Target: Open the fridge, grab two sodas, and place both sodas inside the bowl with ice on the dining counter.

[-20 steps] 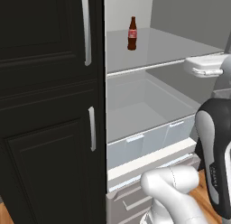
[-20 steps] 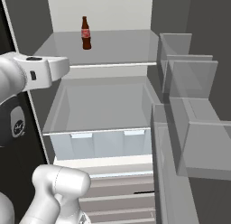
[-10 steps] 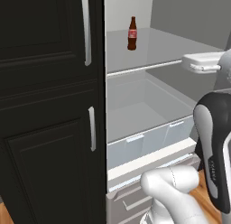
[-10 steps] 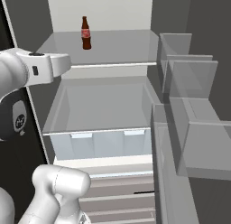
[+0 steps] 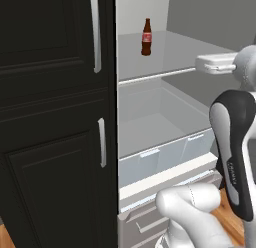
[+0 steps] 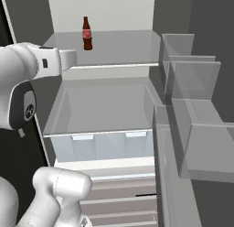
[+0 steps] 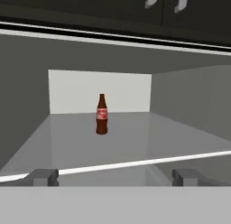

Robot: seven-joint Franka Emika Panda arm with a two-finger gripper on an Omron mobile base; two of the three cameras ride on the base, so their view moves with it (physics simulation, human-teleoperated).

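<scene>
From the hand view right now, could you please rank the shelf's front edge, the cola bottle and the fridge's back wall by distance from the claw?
1. Shelf's front edge, just ahead of the open claw.
2. Cola bottle, upright, mid-shelf.
3. Back wall, behind the bottle.

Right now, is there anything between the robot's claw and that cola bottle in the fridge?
Nothing: in the hand view, bare shelf runs from the open gripper to the cola bottle.

the white arm rises from the lower right of the left base view, its forearm bending to the upper right. the gripper (image 7: 115, 177) points level, fingers (image 7: 43, 177) wide apart, holding nothing.
</scene>
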